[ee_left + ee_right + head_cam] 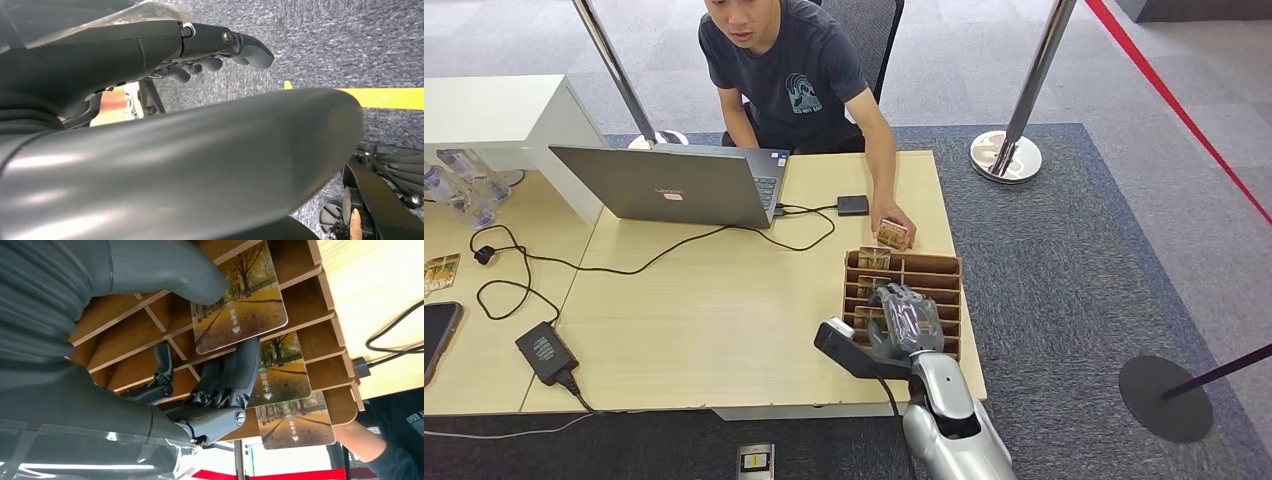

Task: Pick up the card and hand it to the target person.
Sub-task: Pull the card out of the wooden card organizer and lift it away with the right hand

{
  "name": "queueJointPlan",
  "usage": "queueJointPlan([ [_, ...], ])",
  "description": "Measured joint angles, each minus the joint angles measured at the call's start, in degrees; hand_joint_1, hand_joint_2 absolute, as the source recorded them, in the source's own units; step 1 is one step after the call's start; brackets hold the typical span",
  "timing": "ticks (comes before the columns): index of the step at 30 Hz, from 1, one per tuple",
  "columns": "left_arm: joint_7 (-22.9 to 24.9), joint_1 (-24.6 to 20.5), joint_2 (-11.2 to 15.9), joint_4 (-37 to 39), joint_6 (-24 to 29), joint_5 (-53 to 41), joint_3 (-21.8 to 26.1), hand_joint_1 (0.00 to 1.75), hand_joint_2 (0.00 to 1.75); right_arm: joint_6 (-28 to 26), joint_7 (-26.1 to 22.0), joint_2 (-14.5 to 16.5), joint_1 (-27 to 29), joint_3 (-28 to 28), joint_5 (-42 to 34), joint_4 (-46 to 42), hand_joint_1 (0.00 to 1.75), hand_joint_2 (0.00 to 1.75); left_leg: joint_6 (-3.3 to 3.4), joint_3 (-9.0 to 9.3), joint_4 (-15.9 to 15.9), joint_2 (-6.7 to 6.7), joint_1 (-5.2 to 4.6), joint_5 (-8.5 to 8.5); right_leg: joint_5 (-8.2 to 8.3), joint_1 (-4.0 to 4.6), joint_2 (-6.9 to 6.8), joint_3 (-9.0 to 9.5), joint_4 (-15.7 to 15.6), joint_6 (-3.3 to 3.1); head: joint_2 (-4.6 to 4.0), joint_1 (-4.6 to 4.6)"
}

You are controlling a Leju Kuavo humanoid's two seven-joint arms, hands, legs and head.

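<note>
Pinching the card between thumb and fingers, your right hand is risking a snag on the wooden rack; left hand is hanging open, holding nothing.

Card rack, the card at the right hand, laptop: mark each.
card rack [932,264], head view, top wooden rim.
card [240,310], right wrist view, middle of printed face.
laptop [669,185], head view, grey lid.
</note>
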Motion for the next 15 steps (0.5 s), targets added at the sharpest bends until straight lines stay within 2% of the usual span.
queueJointPlan([
  [5,0.0,0.0,0.0,0.01,0.0,0.25,0.0,0.0,0.0,0.41,-0.01,0.0,0.0,0.06,0.05,-0.02,1.0,1.75,0.01,0.0,0.0,0.0,0.0,0.01,0.01,0.0,0.0,0.01,0.0,0.0,-0.01,0.0],
  [15,0.0,0.0,0.0,0.02,0.04,0.27,0.0,0.0,0.0,-0.3,-0.35,-0.02,-0.05,0.05,-0.16,0.1,0.99,1.75,0.02,-0.01,0.0,0.0,0.0,0.02,0.0,0.0,0.0,0.0,0.0,0.0,0.0,0.01],
])
